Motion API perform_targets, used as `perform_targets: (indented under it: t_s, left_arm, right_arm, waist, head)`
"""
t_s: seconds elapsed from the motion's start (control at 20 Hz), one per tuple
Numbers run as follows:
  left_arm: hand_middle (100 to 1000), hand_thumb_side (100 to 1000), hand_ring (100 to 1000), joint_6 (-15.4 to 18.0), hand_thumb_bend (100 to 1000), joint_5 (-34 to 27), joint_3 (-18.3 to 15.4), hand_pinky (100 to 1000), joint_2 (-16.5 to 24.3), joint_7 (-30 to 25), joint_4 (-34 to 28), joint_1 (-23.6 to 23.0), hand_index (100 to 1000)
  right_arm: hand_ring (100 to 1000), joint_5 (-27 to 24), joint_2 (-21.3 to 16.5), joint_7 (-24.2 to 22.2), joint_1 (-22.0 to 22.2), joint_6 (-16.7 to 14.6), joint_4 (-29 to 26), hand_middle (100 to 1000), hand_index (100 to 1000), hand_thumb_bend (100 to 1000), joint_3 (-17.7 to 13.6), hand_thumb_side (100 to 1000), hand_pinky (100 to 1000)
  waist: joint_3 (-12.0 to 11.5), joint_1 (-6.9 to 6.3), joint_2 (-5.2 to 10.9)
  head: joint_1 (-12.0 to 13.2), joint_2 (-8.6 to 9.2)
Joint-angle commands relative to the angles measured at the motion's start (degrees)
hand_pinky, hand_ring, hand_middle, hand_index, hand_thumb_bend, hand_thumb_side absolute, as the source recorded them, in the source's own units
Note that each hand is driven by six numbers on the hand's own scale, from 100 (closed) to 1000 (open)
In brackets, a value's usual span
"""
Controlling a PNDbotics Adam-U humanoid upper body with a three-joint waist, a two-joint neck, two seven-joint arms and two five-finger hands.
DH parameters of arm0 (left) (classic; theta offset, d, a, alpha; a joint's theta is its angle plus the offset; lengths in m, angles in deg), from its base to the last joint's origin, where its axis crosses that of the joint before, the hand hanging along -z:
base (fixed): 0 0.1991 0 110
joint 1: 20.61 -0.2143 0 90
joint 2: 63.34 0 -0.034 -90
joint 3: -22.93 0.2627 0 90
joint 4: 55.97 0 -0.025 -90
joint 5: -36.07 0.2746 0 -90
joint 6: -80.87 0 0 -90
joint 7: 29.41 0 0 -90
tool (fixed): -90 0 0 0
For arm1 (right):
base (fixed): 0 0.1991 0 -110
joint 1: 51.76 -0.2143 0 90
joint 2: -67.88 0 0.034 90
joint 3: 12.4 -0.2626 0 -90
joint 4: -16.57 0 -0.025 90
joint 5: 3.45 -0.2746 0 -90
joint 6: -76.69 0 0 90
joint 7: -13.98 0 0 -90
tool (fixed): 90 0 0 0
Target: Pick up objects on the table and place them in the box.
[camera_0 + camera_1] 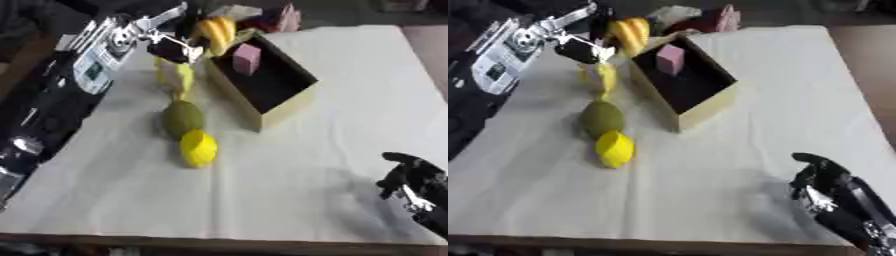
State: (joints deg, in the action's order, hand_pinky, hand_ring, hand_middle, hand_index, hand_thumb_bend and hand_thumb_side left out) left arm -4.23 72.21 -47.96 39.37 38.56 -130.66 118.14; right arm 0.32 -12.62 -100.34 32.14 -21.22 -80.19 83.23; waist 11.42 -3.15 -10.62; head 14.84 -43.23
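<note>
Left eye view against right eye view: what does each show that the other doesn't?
Only the left eye view cuts the right robot hand off at the wrist. Only the right eye view shows its forearm running down to the lower corner. Both share the box holding a pink block, the green fruit and yellow block on the table, and the left robot hand near a yellow thing by the box.

Left robot hand raised, right robot hand curled low.
</note>
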Motion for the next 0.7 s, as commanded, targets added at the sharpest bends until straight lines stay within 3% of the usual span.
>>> perform_targets:
  t_s: [0.05, 0.2, 0.4, 0.7]
  left_arm:
    - [452, 274, 461, 2.1, 100, 2.3, 1.4, 640, -2.5, -1.2, 1.8, 2.2, 657]
    - [462, 275, 476, 3.3, 100, 3.9, 2.6, 652, -5.0, -1.9, 3.5, 2.6, 667]
    - [610, 288, 598, 4.7, 100, 5.9, 4.0, 710, -6.7, -4.0, 4.8, 2.4, 809]
    - [739, 293, 693, 5.1, 100, 8.3, 4.6, 755, -7.2, -4.3, 4.9, 1.7, 872]
  right_arm:
    - [467, -0.6, -0.3, -0.5, -0.8, -0.1, -0.6, 485, 840, 100, 0.3, 424, 698]
    - [467, -0.7, -0.1, -0.8, -1.0, -0.1, -0.6, 485, 840, 100, 0.5, 424, 698]
    - [467, -0.8, 0.1, -0.9, -1.2, -0.1, -0.7, 484, 840, 100, 0.5, 422, 698]
    - [467, -0.8, 0.1, -0.9, -1.2, 0.0, -0.7, 484, 840, 100, 0.5, 422, 698]
  waist:
    - [0.2, 0.18, 0.71]
    - [0.6, 0.25, 0.65]
    - [0.8, 0.31, 0.55]
    - [0.8, 0.30, 0.49]
  head:
    - [0.4, 0.72]
    - [0.6, 0.82]
    - [0.6, 0.92]
    - [0.4, 1.02]
